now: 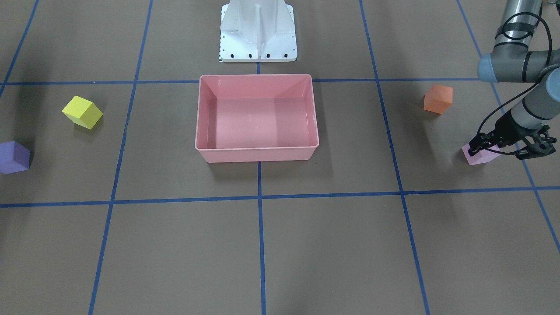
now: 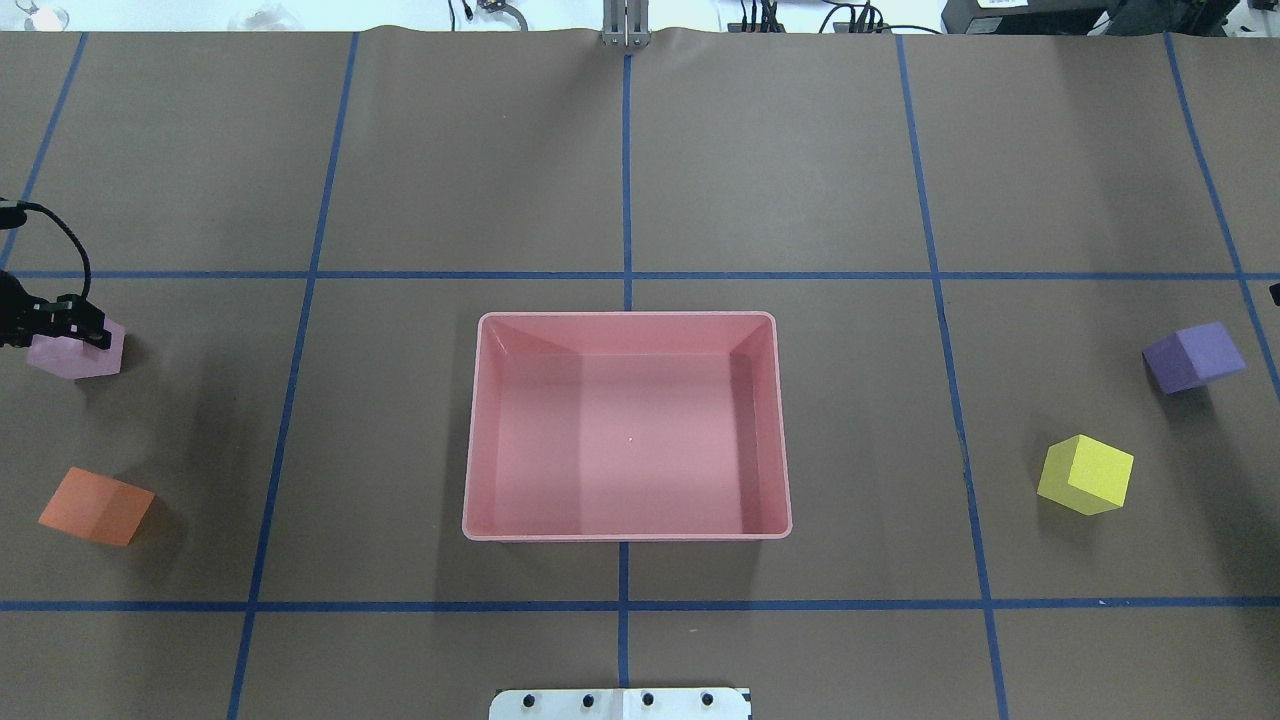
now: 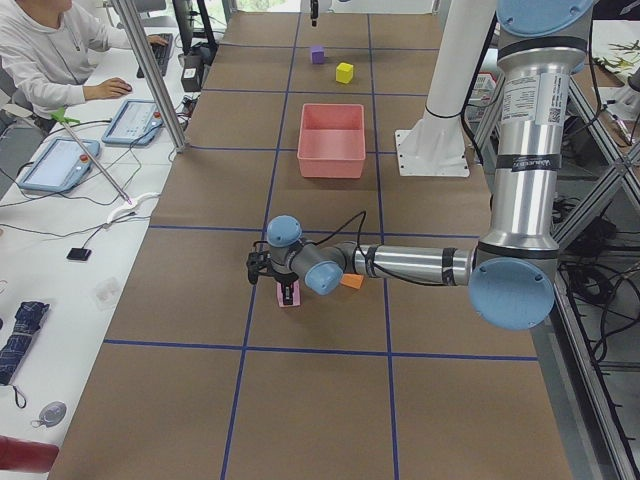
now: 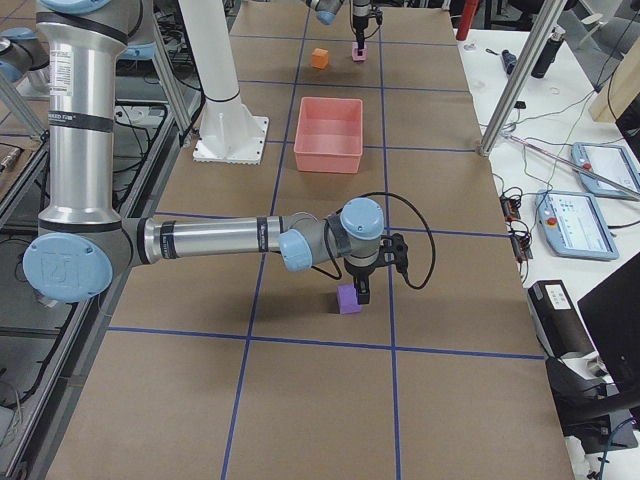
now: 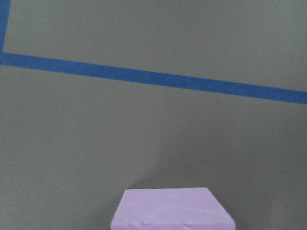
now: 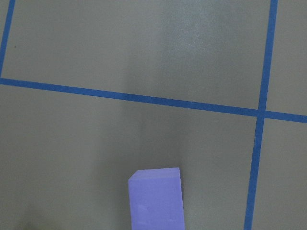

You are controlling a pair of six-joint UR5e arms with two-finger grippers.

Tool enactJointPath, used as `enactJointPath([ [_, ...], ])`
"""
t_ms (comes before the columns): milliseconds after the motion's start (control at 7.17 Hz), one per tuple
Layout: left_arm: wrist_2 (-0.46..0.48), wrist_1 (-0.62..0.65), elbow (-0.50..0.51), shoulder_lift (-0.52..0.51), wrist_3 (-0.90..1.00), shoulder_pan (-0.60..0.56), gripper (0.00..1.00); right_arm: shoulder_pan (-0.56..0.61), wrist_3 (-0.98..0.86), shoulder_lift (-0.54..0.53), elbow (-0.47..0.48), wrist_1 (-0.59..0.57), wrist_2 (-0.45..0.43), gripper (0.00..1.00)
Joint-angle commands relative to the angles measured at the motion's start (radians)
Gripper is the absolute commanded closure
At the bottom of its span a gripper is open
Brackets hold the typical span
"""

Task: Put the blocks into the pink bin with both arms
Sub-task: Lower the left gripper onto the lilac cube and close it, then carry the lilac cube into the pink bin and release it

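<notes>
The pink bin (image 1: 256,155) stands empty at the table's middle. The pale pink-lilac block (image 1: 479,156) rests on the table, also low in the left wrist view (image 5: 171,210). My left gripper (image 1: 498,152) is down over it, jaws apart on either side, closing. The orange block (image 1: 438,99) lies near it, towards the robot. The yellow block (image 1: 82,112) and purple block (image 1: 14,157) lie on the other side. My right gripper (image 4: 360,290) hangs just over the purple block (image 6: 157,197); I cannot tell its jaws.
The white base pedestal (image 1: 258,30) stands behind the bin. Blue tape lines grid the brown table. An operator (image 3: 50,50) sits at a side bench with tablets, beyond a metal post (image 3: 150,70).
</notes>
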Motion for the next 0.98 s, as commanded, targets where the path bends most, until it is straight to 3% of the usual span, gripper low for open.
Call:
enactJointPath([
  [0,-0.087,0.007,-0.106,-0.01,-0.019,-0.01,0.92,0.0,0.003,0.001,0.0,0.0,0.0,0.0],
  [279,-0.09,0.006,-0.172,-0.131,-0.327,-0.001,0.9,-0.011,0.013,0.009,0.0,0.0,0.002,0.0],
  [837,-0.067,0.006,-0.214,-0.452,-0.765,0.262,0.79,-0.064,0.082,0.053,-0.002,0.0,-0.003,0.0],
])
